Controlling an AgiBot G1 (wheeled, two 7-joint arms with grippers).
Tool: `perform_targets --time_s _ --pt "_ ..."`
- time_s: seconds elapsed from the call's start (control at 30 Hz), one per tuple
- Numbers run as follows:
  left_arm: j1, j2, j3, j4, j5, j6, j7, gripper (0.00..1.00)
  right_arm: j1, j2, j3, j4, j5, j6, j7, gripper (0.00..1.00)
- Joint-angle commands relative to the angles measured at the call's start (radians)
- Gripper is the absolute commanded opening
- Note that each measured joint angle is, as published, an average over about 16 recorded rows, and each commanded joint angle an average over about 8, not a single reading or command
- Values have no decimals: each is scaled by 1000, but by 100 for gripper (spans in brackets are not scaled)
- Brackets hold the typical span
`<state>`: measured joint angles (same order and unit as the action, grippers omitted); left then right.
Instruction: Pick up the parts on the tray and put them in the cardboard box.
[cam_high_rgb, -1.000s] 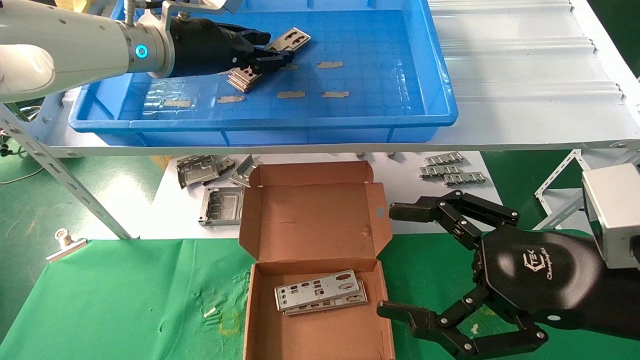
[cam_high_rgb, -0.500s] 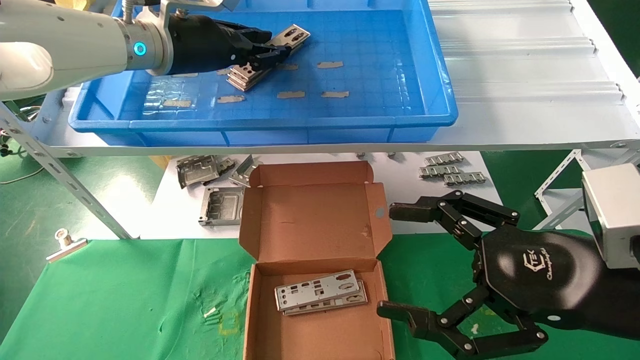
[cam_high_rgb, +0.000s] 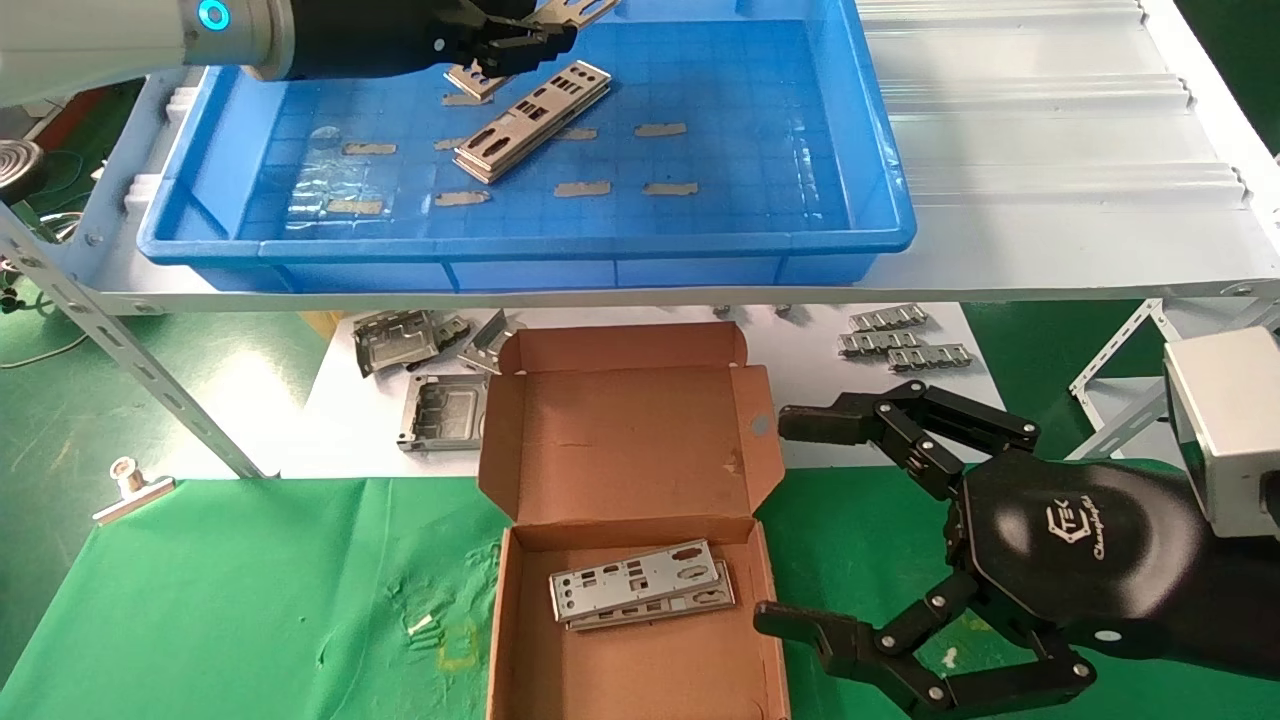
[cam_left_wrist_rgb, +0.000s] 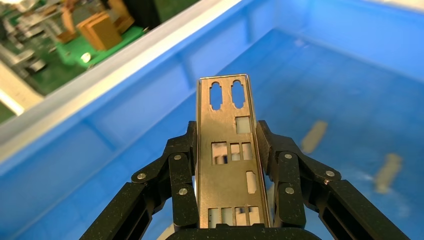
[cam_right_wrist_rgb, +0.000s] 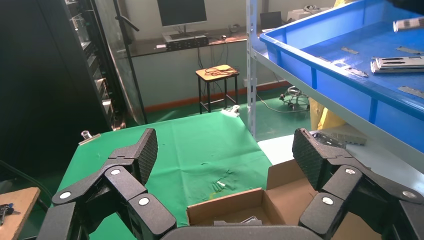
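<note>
My left gripper (cam_high_rgb: 520, 30) is shut on one silver plate (cam_left_wrist_rgb: 227, 150), gripping its long edges, and holds it raised above the back left of the blue tray (cam_high_rgb: 880, 215). A short stack of plates (cam_high_rgb: 532, 120) lies on the tray floor just in front of it. The cardboard box (cam_high_rgb: 640, 660) stands open below on the green cloth, with plates (cam_high_rgb: 640, 585) lying inside. My right gripper (cam_high_rgb: 790, 525) is open and empty, parked to the right of the box; the box (cam_right_wrist_rgb: 295, 195) shows between its fingers in the right wrist view.
Boxy grey metal frames (cam_high_rgb: 420, 375) lie left of the box lid under the shelf. Small ridged strips (cam_high_rgb: 900, 340) lie to its right. A metal clip (cam_high_rgb: 130, 485) sits on the cloth's left edge. Tan tape bits (cam_high_rgb: 660, 130) dot the tray floor.
My left gripper closed on one plate from the stack and lifted it up and toward the tray's back. The remaining stack now lies uncovered. The right arm has not moved.
</note>
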<state>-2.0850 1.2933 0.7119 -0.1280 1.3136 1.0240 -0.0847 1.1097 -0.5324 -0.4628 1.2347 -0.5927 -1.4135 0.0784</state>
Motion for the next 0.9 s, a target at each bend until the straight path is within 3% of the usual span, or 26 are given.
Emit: perform_targets --time_s 0.03,0.27,0.4,0.67,0.9 --pt "-16 -11 -3 1 -5 30 8 0 0 0 0 0 0 0 0 100" --pt "-14 -117 -31 -41 -71 416 97 0 0 0 0 0 0 0 0 100" --pt "12 -164 -34 -74 -100 547 143 0 0 0 0 0 0 0 0 100" --pt "164 -292 31 -350 -219 579 150 0 0 0 0 0 0 0 0 100" --pt "362 -420 82 -651 -283 503 236 0 0 0 0 0 0 0 0 100"
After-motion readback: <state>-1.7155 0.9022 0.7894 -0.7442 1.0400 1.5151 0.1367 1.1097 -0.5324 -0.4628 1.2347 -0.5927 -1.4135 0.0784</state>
